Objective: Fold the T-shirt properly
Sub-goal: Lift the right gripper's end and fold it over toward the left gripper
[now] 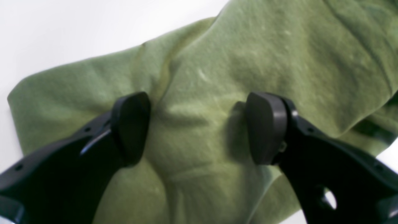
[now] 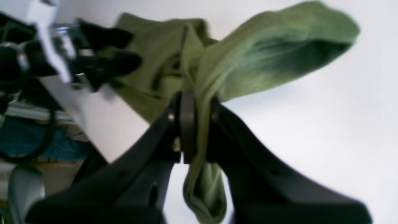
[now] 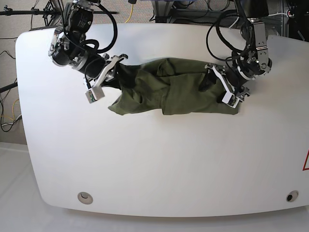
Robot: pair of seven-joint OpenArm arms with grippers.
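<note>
closest to the right wrist camera, the right gripper has its two black fingers pressed together on a bunched fold of the olive-green t-shirt. a loop of cloth hangs down below the pinch toward six o'clock, and a wider flap of the garment spreads up and away toward one o'clock, lifted off the white table.

in the left wrist view the t-shirt fills most of the frame, wrinkled, with a rounded edge at nine o'clock lying on the table. the left gripper is spread wide, one dark pad at each side of a raised crease in the fabric; nothing is caught between them, and whether the pads touch the cloth cannot be told.

from the base view the t-shirt lies crumpled in a long band across the upper middle of the table, running from about ten o'clock to two o'clock of the tabletop's centre. the right gripper grips the garment's end at the ten o'clock side, and the cloth there is pulled up into a dark ridge. the left gripper sits over the opposite end at two o'clock. cables run beyond the table's far edge at twelve o'clock.
</note>
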